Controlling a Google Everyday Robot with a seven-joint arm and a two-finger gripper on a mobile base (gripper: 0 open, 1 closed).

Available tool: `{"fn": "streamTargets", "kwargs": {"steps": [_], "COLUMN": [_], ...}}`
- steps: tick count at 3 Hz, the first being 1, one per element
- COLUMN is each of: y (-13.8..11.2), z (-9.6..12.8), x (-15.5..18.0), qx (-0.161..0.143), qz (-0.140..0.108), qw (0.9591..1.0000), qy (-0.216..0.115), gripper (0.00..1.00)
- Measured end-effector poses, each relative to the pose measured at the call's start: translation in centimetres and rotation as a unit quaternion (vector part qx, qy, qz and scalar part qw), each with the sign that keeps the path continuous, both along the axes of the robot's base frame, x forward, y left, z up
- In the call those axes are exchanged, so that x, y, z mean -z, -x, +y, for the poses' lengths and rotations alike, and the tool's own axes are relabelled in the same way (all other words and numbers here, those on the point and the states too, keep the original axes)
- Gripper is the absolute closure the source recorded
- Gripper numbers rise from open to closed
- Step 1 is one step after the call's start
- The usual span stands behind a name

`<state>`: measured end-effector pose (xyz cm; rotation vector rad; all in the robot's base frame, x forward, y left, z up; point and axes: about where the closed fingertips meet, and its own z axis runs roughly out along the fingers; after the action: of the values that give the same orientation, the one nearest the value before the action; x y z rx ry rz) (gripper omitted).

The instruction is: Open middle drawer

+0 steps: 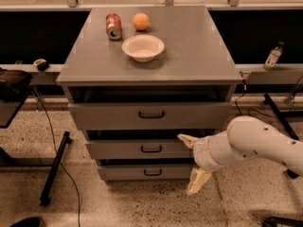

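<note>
Above the speckled floor (118,202), by the grey middle drawer (118,149) with a black handle (151,149), the cream end effector (193,161) gapes wide, empty.

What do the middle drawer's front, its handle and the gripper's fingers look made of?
Middle drawer: flat matte grey front, likely painted metal or laminate; no grain or glare. Its handle: thin black bar, probably metal or plastic. The gripper, open by the drawer's right end as seen, has cream fingers that look like plastic or rubber.
</note>
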<state>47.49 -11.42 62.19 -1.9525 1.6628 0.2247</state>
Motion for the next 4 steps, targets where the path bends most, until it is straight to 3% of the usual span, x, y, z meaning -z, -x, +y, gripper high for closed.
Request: {"fn": "streamTargets", "kwargs": {"steps": [1, 2, 3, 4], "y": [0.3, -0.5, -3.1, -6.7], "z": [-0.1, 0.6, 1.8, 1.0], "x": [0.6, 1.8, 4.7, 7.7], "qx": [-0.030, -0.033, -0.037, -0.025], "qz": [-0.015, 0.002, 0.012, 0.001], "qw": [0.9994, 0.9994, 0.9992, 0.9994], "qy": [0.004, 0.015, 0.012, 0.022], "gripper": [0.00, 0.00, 0.00, 0.00]}}
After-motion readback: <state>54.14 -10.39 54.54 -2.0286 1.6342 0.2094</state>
